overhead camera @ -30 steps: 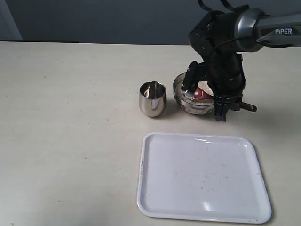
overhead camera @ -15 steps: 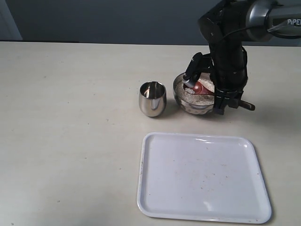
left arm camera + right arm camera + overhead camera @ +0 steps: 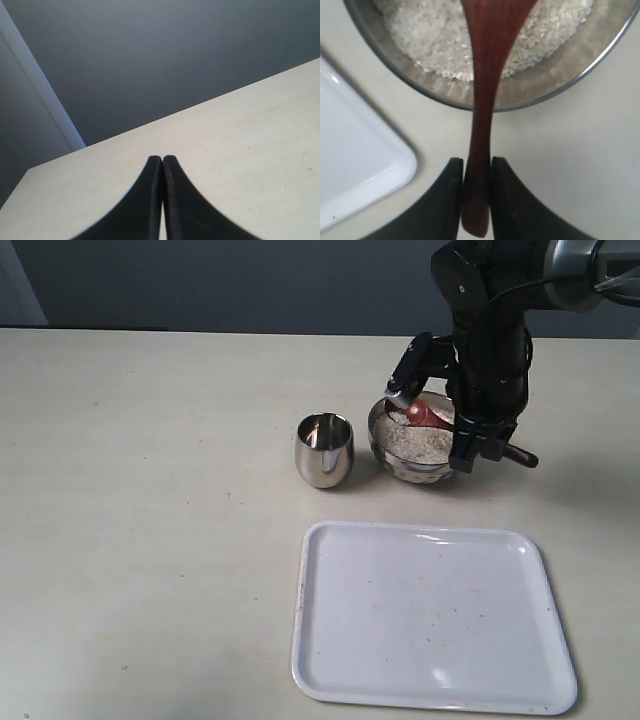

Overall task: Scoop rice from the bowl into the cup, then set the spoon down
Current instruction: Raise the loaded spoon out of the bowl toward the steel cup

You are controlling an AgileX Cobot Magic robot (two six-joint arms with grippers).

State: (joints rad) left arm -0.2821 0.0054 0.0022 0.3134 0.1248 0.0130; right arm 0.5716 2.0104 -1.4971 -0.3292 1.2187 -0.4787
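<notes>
The bowl holds white rice at mid-table. My right gripper is shut on the handle of the reddish-brown wooden spoon. The spoon's head hangs over the bowl with some rice on it, and its handle end sticks out on the right. The steel cup stands just left of the bowl. My left gripper is shut on nothing and faces bare table, away from these things.
A white tray lies in front of the bowl and cup, its corner close to the bowl. The right arm rises above the bowl. A dark wall stands behind the table.
The right arm has lifted and swung upward, raising the spoon's head out of the rice to just above the bowl. The cup, bowl and tray have not moved.
</notes>
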